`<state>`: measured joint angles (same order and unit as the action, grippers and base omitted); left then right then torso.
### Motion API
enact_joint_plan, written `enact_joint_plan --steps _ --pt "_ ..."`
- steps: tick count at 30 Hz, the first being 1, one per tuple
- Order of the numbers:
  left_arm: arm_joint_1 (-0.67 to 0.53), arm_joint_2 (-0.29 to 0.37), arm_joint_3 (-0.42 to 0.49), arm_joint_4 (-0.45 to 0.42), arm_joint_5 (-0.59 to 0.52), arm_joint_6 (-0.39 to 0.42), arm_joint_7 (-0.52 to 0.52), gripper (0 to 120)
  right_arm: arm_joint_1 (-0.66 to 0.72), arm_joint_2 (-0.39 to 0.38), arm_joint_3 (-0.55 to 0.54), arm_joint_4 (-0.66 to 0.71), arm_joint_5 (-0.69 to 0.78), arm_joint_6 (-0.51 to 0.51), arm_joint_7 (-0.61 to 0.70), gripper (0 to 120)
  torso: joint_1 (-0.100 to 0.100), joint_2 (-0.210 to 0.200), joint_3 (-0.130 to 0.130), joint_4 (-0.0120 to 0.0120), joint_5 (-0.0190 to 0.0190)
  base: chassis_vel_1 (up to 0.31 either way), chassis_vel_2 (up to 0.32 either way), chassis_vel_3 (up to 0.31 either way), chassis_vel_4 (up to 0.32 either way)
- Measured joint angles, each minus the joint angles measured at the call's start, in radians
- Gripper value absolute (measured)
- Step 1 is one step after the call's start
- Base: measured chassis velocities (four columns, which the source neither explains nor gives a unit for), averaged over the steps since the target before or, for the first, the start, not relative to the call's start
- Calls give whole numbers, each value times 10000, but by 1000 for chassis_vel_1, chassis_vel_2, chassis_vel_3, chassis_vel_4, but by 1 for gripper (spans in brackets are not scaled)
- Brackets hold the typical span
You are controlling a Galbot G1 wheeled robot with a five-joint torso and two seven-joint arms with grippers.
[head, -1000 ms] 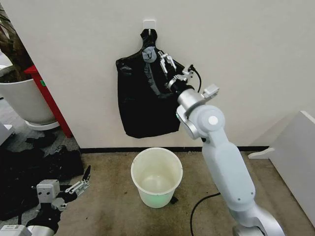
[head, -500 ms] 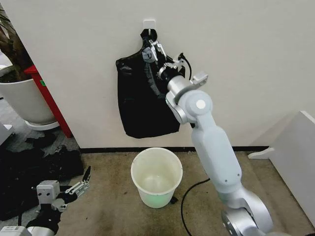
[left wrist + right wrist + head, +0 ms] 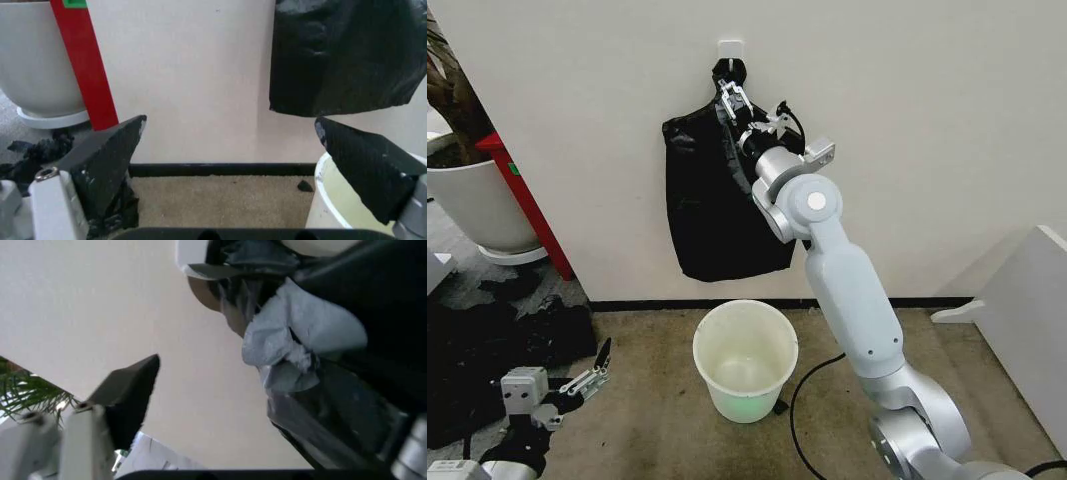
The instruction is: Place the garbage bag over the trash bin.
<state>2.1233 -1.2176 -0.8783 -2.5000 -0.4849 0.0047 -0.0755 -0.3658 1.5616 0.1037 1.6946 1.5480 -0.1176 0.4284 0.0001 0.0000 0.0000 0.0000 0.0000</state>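
Moved since earlier: right arm has swung up and left along the wall, so the right gripper (image 3: 730, 96) went from beside the bag's upper right corner to right at its gathered neck, just under the white wall hook (image 3: 731, 47). Bag, bin and left arm look like they haven't budged.

Bag: thin glossy black plastic garbage bag (image 3: 717, 200) hangs flat against the wall off that hook, well above the floor, not on the bin yet.

Right gripper state: fingers spread, one black pad on each side of the bunched neck in the wrist view (image 3: 313, 390), not clamped. Looks like it's lining up to pinch the neck, probably because that's the only bit you can lift off the hook.

Bin: small round white plastic trash bin (image 3: 745, 358) sits on the carpet right below the bag, mouth open upward, so the bag basically only needs to come down.

Left gripper: left gripper (image 3: 592, 377) is parked above the bin's rim height, jaws wide apart, holding nothing, well clear of the bin.

Room to move: open carpet right of the bin; red post (image 3: 532, 210) and big white planter (image 3: 472, 200) crowd the left, and the wall is tight behind the bag.
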Motion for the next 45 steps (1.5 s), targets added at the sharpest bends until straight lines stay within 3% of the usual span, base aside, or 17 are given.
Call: enact_joint_plan --steps 6,9,11,22,35,45 --pt "0 -7 1 0 -7 -1 6 100 87 -28 -4 -23 -12 7 -14 60 0 0 0 0 0 0 0 0 0" --pt "-1 -10 2 0 -9 -1 7 100 88 -37 -13 -43 -20 7 -14 55 0 0 0 0 0 0 0 0 0" --pt "-4 -17 5 0 -12 -2 11 100 88 -41 -21 -65 28 16 0 39 0 0 0 0 0 0 0 0 0" --pt "-9 -30 13 0 -22 -12 18 100 68 -41 218 -17 803 175 211 0 -1 0 0 0 0 0 0 0 0" --pt "-14 -57 23 0 -28 -35 26 100 22 -105 240 87 1226 187 411 0 -1 0 0 0 0 0 0 0 0" --pt "-15 -91 35 0 -29 -65 35 100 -754 -457 203 617 1446 294 646 0 -1 0 0 -1 1 0 0 0 0"
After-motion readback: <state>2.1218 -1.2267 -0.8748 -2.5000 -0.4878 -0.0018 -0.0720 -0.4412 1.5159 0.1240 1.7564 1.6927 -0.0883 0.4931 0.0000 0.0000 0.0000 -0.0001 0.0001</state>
